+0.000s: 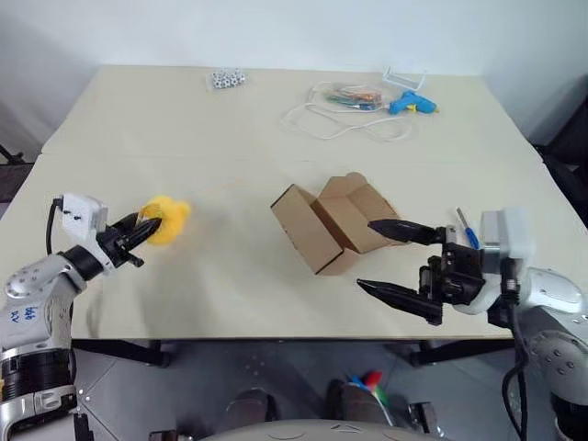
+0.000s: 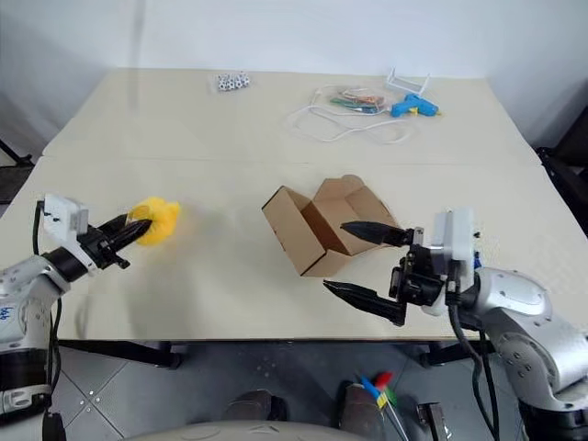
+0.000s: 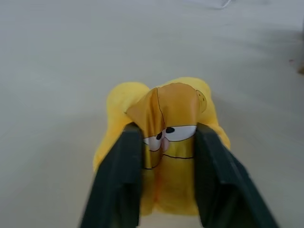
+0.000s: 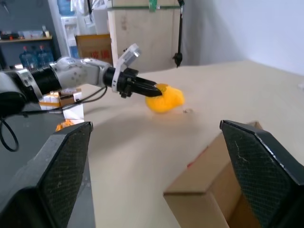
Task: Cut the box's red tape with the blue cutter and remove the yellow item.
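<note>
Holding the yellow item [image 1: 166, 219] between its jaws, half parted but touching both sides, the left gripper [image 1: 147, 227] rests at the bench [image 1: 230, 285]. The right gripper [image 1: 398, 260], jaws wide and empty, hovers beside the box [image 1: 323, 230]. Parting too abruptly could roll the soft toy toward the near edge.

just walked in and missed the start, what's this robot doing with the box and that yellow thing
The robot's left gripper has the yellow plush toy between its fingers, out on the left side of the table, well away from the box. The cardboard box sits mid-table with its flaps open. The right gripper hangs wide open just beside the box, holding nothing. A blue cutter lies on the table near the right arm. So the toy is already out of the box.
</note>
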Controlling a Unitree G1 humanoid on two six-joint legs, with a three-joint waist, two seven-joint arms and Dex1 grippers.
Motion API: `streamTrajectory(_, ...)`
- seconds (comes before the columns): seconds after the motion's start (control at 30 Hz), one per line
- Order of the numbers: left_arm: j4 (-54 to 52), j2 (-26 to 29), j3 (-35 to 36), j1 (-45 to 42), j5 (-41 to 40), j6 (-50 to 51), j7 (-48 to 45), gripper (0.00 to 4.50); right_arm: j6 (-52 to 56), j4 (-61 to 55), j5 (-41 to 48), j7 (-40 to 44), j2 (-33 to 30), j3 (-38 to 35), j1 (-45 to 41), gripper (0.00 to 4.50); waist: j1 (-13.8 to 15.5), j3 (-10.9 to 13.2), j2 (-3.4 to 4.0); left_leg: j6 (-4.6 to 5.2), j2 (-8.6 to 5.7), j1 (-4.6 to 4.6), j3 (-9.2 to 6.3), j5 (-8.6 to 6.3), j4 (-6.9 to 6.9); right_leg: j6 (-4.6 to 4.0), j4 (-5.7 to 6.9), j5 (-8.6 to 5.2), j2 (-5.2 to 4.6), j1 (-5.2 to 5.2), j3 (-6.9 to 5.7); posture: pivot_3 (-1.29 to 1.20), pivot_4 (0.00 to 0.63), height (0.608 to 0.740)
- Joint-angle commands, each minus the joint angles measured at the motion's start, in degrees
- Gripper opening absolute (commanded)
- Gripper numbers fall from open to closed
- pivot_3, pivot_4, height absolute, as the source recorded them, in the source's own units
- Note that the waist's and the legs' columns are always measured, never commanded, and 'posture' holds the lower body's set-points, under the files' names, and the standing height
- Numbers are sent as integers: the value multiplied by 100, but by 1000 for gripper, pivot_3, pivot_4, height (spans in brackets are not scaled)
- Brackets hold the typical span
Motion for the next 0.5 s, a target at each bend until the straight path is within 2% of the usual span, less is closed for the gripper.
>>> streamTrajectory(0.03,-526,0,274,222,-77,-32,341,2333,-303,187,-151,152,141,62,-170,4500,-12,0,0,-3,3,1,0,-2,-1,0,0,0,2,0,-3,0,150,740)
streamTrajectory(0.13,-1132,91,675,614,-675,295,143,3298,-200,296,67,312,145,-8,-238,4500,-33,1,2,-6,12,1,3,-3,-7,1,0,0,9,-3,-10,0,150,740)
streamTrajectory(0.27,-1353,500,1208,1265,-1192,775,-425,4468,-94,471,208,500,33,-135,-310,4500,-82,2,4,-9,20,4,3,-5,-7,1,-2,-1,14,-1,-15,0,150,740)
streamTrajectory(0.4,-1401,890,1639,1893,-1124,503,-905,4468,-39,686,230,622,-102,-306,-384,4500,-143,10,16,-10,24,7,16,-5,-6,-1,-7,-3,14,0,-15,0,150,740)
streamTrajectory(0.5,-1672,1156,1908,2709,-573,-276,-1374,4468,-77,766,105,805,-363,-510,-273,4500,-137,12,21,-13,25,5,19,-7,-6,-5,-8,-5,10,-3,-13,0,150,740)
